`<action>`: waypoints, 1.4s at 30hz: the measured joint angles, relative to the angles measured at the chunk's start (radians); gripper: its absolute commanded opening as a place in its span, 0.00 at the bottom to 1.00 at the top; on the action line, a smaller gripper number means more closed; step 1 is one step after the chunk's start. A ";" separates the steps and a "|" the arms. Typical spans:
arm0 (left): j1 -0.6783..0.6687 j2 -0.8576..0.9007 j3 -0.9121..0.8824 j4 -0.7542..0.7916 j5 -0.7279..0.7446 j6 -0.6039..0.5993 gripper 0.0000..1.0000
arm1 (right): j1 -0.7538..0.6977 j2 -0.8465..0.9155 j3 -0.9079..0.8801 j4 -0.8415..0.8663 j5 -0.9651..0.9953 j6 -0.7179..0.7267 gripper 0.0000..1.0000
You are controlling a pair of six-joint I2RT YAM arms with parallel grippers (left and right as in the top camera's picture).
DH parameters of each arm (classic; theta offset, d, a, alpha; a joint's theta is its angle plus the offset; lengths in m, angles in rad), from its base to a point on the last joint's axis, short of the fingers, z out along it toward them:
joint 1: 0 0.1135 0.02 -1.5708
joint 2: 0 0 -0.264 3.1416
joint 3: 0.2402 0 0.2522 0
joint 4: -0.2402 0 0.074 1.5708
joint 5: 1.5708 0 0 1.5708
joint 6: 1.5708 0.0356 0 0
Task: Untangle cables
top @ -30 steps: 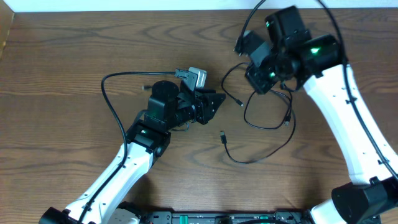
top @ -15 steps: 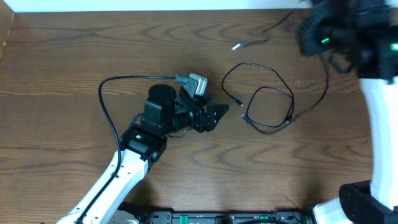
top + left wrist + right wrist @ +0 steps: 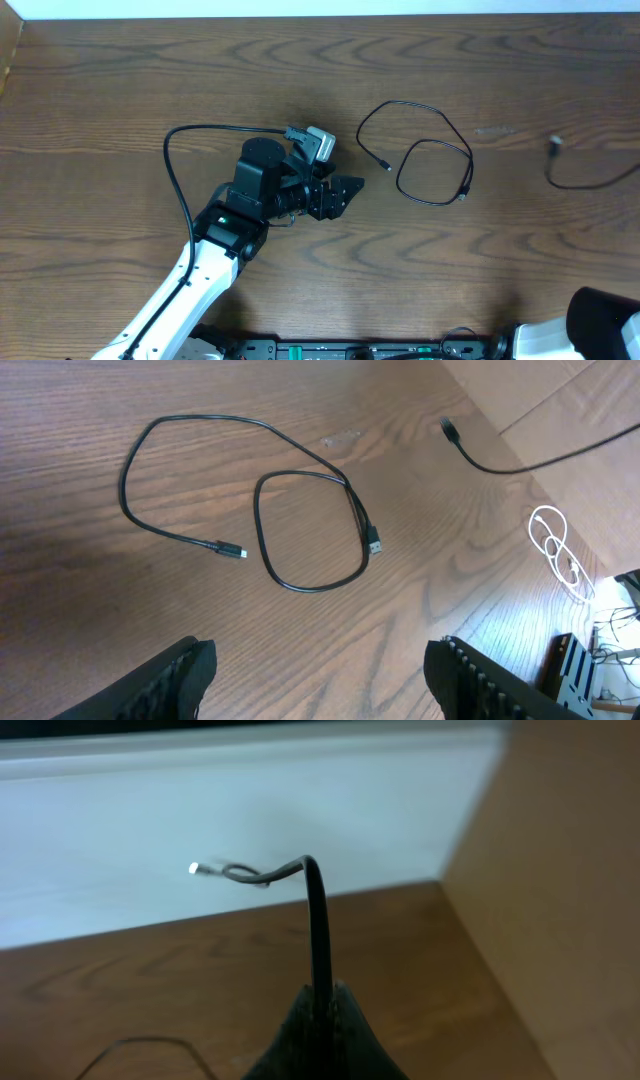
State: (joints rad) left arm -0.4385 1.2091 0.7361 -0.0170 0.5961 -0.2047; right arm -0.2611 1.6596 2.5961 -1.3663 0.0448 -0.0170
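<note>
Brown wood table (image 3: 120, 90), mostly bare. On it the black cable (image 3: 305, 589) now lies by itself: one slack loop with a longer tail arcing round it, seeming to cross itself once, both small plugs free on the wood. It sits just off the table's centre toward 3 o'clock.

A second ago it was bundled with a second black cable (image 3: 592, 186) under the right arm. That arm has since swung out toward 3 o'clock and taken the second one along, so the two are well apart, with the second trailing off the table's edge. I'd judge the main separation done; the loop's own crossing is what remains.

Right gripper (image 3: 320, 1020) is out of the overhead view. Its own camera shows the fingers pinched together on a thin black cord standing up from them, very likely that second black cable. Left gripper (image 3: 338, 192) is near the loop, at its 9 o'clock; its fingers (image 3: 190, 665) have spread wide in the last second and hold nothing.

White cable (image 3: 555, 550): a small coil far off toward 3 o'clock, seen only from the left wrist.
</note>
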 measured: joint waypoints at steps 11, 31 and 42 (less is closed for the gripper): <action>0.000 0.000 0.000 0.089 -0.016 0.003 0.80 | -0.182 0.077 -0.067 0.129 0.053 0.182 0.01; -0.072 0.000 0.000 0.023 -0.164 -0.009 0.81 | -0.441 0.299 -0.073 0.224 0.330 0.169 0.01; -0.131 0.000 0.000 0.045 -0.261 -0.009 0.83 | -0.592 0.330 -0.073 0.241 0.244 0.134 0.01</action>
State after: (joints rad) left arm -0.5697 1.2091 0.7361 0.0284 0.3347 -0.2138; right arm -0.8536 1.9896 2.5229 -1.1255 0.2886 0.1165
